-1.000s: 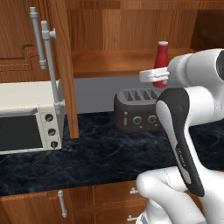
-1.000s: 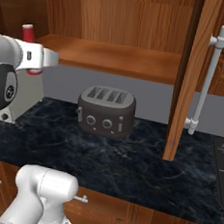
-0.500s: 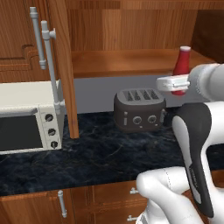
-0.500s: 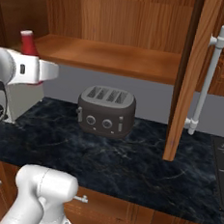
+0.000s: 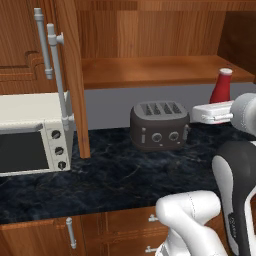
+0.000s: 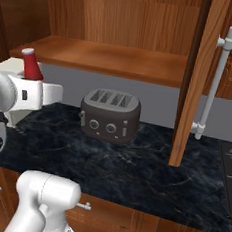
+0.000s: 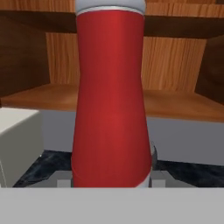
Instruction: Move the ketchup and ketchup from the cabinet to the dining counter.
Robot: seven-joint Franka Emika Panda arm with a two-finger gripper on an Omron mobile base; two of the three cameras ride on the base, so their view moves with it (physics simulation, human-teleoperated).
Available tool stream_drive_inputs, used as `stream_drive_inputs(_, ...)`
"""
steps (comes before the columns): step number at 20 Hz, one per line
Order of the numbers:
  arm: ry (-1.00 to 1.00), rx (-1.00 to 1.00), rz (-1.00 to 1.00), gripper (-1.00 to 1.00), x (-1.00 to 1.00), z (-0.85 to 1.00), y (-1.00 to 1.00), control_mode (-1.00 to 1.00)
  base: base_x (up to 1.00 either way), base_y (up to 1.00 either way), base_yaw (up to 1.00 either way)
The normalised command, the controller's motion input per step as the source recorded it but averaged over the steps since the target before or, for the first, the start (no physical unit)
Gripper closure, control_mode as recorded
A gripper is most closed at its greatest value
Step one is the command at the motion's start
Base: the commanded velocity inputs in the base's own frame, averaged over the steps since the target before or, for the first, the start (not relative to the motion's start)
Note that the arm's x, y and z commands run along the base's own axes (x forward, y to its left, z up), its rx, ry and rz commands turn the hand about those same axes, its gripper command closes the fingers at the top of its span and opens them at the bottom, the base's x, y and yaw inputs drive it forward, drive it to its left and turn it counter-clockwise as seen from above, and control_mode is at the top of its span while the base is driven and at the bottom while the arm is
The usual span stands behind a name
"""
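You've got one ketchup bottle (image 5: 220,87) — clamped upright in your gripper (image 7: 112,175), out past the front edge of the open cabinet (image 5: 150,70), above the black counter (image 5: 115,175). One toaster (image 6: 109,114), one toaster oven (image 5: 31,132) — cabinet shelf looks bare.

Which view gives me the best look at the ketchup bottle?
The hand view: the ketchup bottle stands close up, its red body plain between the jaws. The left base view and right base view show it small, partly hidden by the arm.
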Motion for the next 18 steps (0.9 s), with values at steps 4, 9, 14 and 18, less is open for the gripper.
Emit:
stream_drive_inputs(4,0.00,0.00,0.00,1.00,-0.06,-0.29,0.00,-1.00,0.00,0.00,0.00)
stream_drive_inputs(9,0.02,0.00,0.00,1.00,0.00,-0.03,0.00,-1.00,0.00,0.00,0.00)
stream_drive_inputs(14,0.00,0.00,0.00,1.00,0.00,0.00,0.00,-1.00,0.00,0.00,0.00)
stream_drive_inputs(18,0.00,0.00,0.00,1.00,0.00,0.00,0.00,-1.00,0.00,0.00,0.00)
